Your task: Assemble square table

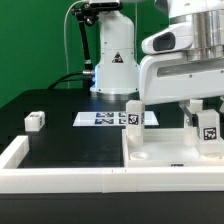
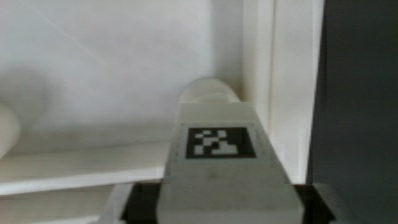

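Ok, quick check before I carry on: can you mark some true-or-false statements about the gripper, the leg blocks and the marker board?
1. The gripper is closed on a small white tagged leg block. True.
2. That held block is over the exterior view's left end of the black table. False: it is at the right, over the white square plastic tabletop panel.
3. A second small white loose leg block sits alone on the black table at the exterior view's left. True.
4. The thin flat white marker board lies on the tabletop panel. False: it lies on the black table, beyond the panel.
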You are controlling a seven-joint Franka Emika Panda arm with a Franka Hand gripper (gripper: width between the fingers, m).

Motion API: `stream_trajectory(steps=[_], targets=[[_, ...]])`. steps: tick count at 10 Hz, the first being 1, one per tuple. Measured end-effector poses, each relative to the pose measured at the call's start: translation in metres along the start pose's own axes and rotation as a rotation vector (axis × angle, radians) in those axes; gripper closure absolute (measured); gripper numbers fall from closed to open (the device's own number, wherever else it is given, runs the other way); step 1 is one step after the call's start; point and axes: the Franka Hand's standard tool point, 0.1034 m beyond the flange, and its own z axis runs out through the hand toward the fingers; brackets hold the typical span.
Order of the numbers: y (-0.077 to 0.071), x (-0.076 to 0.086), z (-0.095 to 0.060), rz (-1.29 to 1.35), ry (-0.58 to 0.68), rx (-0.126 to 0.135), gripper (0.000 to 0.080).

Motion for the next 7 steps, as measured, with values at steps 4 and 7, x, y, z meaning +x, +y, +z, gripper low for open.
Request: stream_trajectory(steps=[4,7], targets=[[-0.0010,-0.0005,0.0014,0.520,0.048,0.015,0.0509],[-0.0009,-0.0002,0.0017,0.831,0.054,0.027,0.0509]])
